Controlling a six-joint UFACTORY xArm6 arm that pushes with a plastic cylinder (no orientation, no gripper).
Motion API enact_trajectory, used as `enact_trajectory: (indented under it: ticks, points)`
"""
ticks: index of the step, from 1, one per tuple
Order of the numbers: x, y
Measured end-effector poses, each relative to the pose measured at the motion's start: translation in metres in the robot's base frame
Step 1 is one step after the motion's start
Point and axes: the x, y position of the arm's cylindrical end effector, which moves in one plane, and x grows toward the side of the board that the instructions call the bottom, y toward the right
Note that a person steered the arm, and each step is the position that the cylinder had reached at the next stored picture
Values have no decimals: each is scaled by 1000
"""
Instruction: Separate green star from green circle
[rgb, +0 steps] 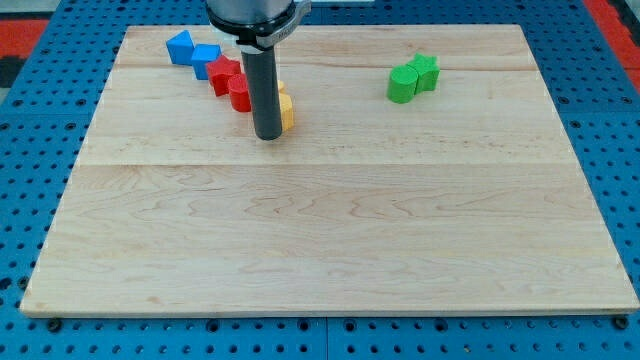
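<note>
My tip (268, 137) stood by the yellow block (286, 110), well apart from the touching green star (426, 71) and green circle (402, 84). I carried no pincer. Best, I judged, to wedge between them.

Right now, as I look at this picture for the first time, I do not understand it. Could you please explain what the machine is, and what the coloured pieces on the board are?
I am a robot arm that ends in a plain dark rod; nothing is held. One camera looks down on a wooden board. My tip rests on the board beside a yellow block, with two red blocks and two blue blocks in a row toward the view's upper left. At the view's upper right, far from my tip, the green circle and green star touch each other. I am to push them apart.
</note>
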Motion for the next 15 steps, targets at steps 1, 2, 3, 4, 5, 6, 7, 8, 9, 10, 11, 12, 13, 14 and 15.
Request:
enact_trajectory:
  ticks: [1,2,3,4,5,6,7,8,9,10,11,12,13,14,15]
  points:
    - [19,20]
    - [30,66]
    - [24,79]
    - [17,80]
    - [-2,83]
    - [-41,83]
    - [-69,83]
    - [-98,83]
    - [-136,83]
    - [-148,106]
    - [-148,154]
    - [-152,157]
    - [-144,157]
    - [-117,189]
    - [-102,213]
